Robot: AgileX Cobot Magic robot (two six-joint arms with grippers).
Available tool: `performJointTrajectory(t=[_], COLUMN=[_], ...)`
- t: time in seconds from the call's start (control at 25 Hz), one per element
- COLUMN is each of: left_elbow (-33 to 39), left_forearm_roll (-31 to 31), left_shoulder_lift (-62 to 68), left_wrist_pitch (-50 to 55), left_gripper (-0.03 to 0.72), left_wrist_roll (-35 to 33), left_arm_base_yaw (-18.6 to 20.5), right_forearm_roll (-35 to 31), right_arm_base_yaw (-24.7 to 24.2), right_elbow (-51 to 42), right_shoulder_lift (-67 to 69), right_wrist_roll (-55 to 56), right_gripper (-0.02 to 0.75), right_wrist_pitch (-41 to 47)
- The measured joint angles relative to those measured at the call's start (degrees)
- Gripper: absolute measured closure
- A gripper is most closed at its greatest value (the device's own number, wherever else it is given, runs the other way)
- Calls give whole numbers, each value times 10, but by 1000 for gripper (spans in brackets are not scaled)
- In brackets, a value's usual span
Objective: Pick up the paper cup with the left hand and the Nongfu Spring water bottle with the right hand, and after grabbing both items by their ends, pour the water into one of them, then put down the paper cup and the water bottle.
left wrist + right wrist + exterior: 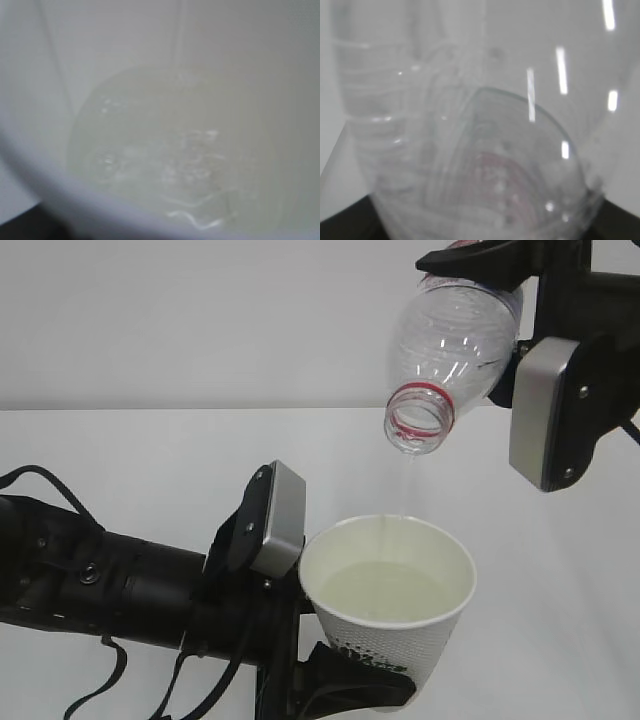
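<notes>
tabletop (150,440): plain white, under and beyond both tools; nothing else resting on it in view.
left hand (120,590): reaches in low from the left. Its tool (350,685) is clamped on the lower end of the paper cup.
right hand (565,410): high on the right. Its tool (480,265) grips the base end of the bottle, at the top edge of the exterior view; jaws closed on it.
Nongfu Spring water bottle (455,335): tipped mouth-down, red neck ring lowest, mouth hanging above and slightly beyond the cup's far rim. Looks nearly empty. Right wrist view shows mostly clear plastic, close up.
paper cup (390,625): upright, just right of the left tool's grey plate, well filled.
water (170,160): pooled in the cup, surface rippled; thin stream (405,490) drops from the bottle mouth into the cup.
risk 1: stream lands close to the rim; a small drift of either tool would probably send it onto the tabletop.
risk 2: thin wall, heavy load; a harder squeeze could buckle the cup and slop water out.
risk 3: a quick or tilted set-down likely spills, given the level.
</notes>
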State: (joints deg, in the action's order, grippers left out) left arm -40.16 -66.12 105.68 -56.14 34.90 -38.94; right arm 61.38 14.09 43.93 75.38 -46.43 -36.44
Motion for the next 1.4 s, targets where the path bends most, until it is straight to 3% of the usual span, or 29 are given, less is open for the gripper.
performJointTrajectory(t=[1.4], left_elbow=[0], left_forearm_roll=[0], left_shoulder_lift=[0], left_wrist_pitch=[2], left_gripper=[181], left_wrist_roll=[0], left_arm_base_yaw=[0], right_forearm_roll=[-10], right_arm_base_yaw=[0], right_elbow=[0], right_shoulder_lift=[0], right_wrist_roll=[-8], right_gripper=[253], right_wrist_pitch=[0])
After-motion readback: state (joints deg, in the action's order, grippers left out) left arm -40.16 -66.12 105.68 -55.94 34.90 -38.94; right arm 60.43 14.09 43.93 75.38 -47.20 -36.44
